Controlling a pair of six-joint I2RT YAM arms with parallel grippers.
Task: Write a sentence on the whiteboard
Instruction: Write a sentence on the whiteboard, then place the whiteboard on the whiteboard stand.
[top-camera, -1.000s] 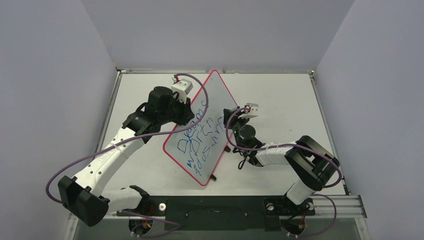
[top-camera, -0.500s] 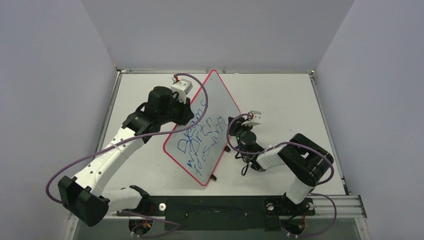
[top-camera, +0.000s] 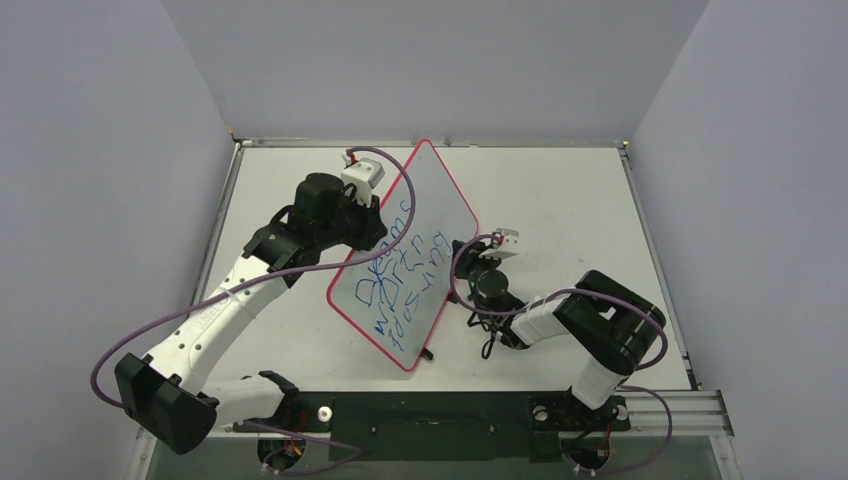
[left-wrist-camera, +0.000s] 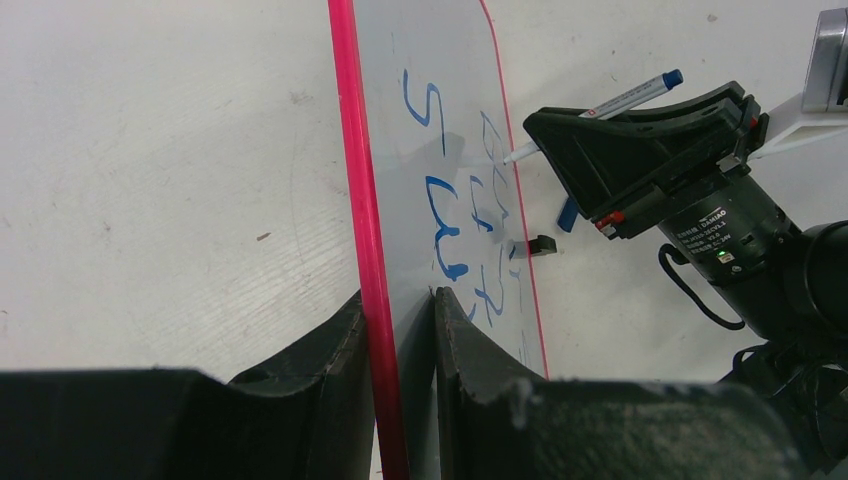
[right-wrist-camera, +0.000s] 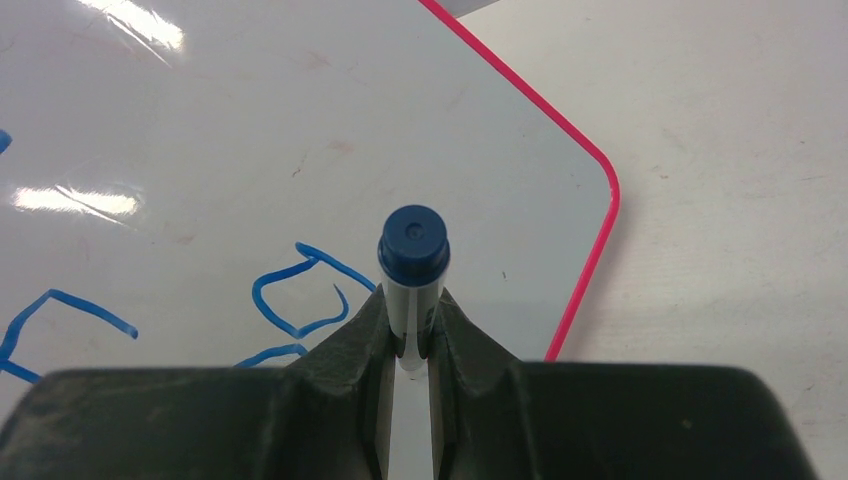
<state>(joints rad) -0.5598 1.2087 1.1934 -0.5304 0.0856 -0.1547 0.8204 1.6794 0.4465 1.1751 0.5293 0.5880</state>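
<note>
- Whiteboard (top-camera: 447, 200) is propped up on one long edge, its red rim clamped between the fingers of the left gripper (left-wrist-camera: 396, 300), with the written face turned toward the right arm
- Marker (right-wrist-camera: 413, 248) is pinched between the closed fingers of the right gripper (right-wrist-camera: 411, 318), blue butt end toward the wrist and tip pointed forward at the board
- Sentence (top-camera: 402, 278) is laid down in three uneven blue lines; the nearest strokes sit just left of the right gripper, close to the board's rounded corner
- Tip contact cannot be confirmed: from the left wrist the tip is seen at, or just off, the board face
- Step in hand is judged to be the closing strokes of a line, with the task nearly done
- Light, even pressure is advised, with the marker held square to the face; too hard a push could rock the board in the left clamp
- Little bare board is left to the right of the tip before the rim, so any remaining letters should be kept small
- Left clamp is best held firm until the marker is lifted clear
</note>
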